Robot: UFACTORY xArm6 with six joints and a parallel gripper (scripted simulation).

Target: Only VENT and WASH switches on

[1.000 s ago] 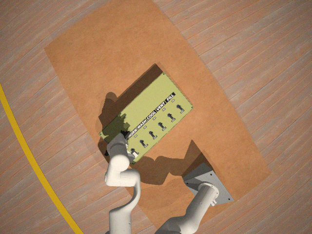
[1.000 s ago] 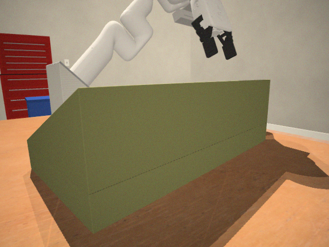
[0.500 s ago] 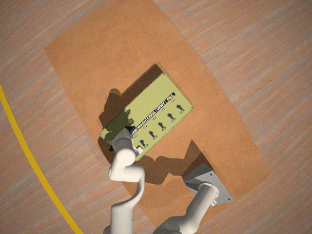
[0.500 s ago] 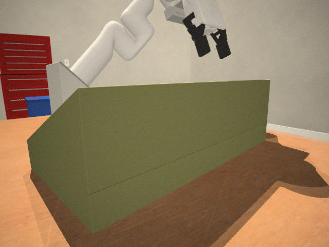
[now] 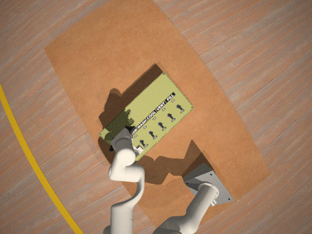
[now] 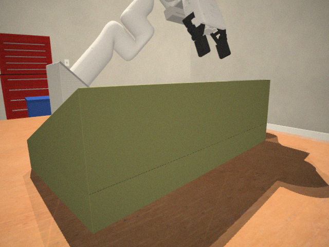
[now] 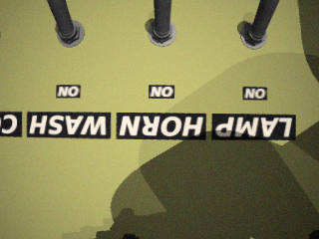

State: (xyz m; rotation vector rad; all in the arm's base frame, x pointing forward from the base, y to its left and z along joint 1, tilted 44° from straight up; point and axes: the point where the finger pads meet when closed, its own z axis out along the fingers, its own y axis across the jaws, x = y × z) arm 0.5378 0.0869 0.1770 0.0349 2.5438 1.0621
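Observation:
The olive console (image 5: 147,115) lies slanted on the brown table. Its face carries a row of black toggle switches: FILL (image 5: 180,108), VENT (image 5: 170,117), COOL (image 5: 161,125), WASH (image 5: 151,134) and HORN (image 5: 143,143). My arm covers the LAMP end in this view. In the wrist view the labels read upside down, with the WASH toggle (image 7: 67,25), HORN toggle (image 7: 161,25) and LAMP toggle (image 7: 256,27) at the top edge, above their ON marks. I cannot tell their on or off positions. My gripper (image 6: 212,49) is open and empty, hovering well above the console's LAMP and HORN end.
The exterior view shows only the console's plain back wall (image 6: 159,138). The arm's grey base plate (image 5: 207,182) sits at the table's near edge. A red drawer cabinet (image 6: 23,76) and a blue bin (image 6: 38,106) stand far behind.

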